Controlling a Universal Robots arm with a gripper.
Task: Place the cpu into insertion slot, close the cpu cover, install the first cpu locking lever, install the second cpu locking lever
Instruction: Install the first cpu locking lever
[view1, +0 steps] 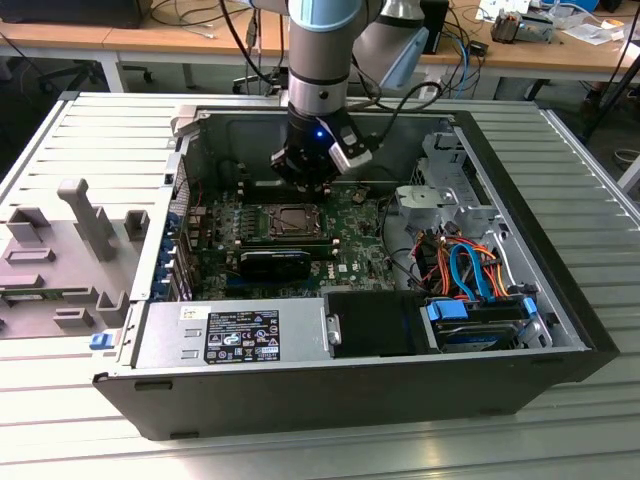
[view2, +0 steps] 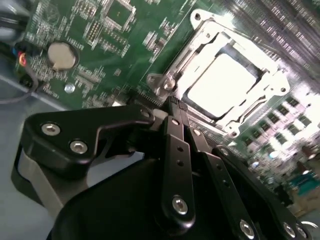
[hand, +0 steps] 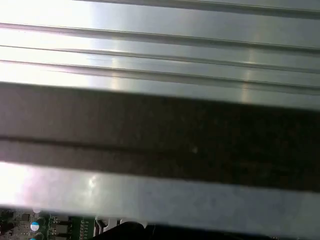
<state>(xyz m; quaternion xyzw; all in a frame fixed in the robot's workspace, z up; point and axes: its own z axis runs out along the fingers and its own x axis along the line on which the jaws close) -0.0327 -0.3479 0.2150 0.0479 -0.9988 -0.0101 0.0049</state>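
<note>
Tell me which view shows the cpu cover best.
The second wrist view: the cpu cover lies flat over the socket, its window framing the bright cpu, with the gripper at its edge. The exterior view shows the cover small on the motherboard, just below the gripper. The first wrist view shows metal ridges and a strip of board.

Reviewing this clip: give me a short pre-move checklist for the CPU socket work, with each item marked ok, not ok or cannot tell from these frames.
1. cpu seated in the insertion slot: ok, its bright top lies flat inside the socket in the second wrist view.
2. cpu cover closed over the chip: ok, the frame appears to lie flat around the chip.
3. Locking levers latched: cannot tell.
4. gripper empty: ok, its fingers are together with nothing between them.
5. Gripper at the socket: ok, its tips sit by the socket corner; contact cannot tell.
6. Arm clear of the case wall: ok in the exterior view.
</note>
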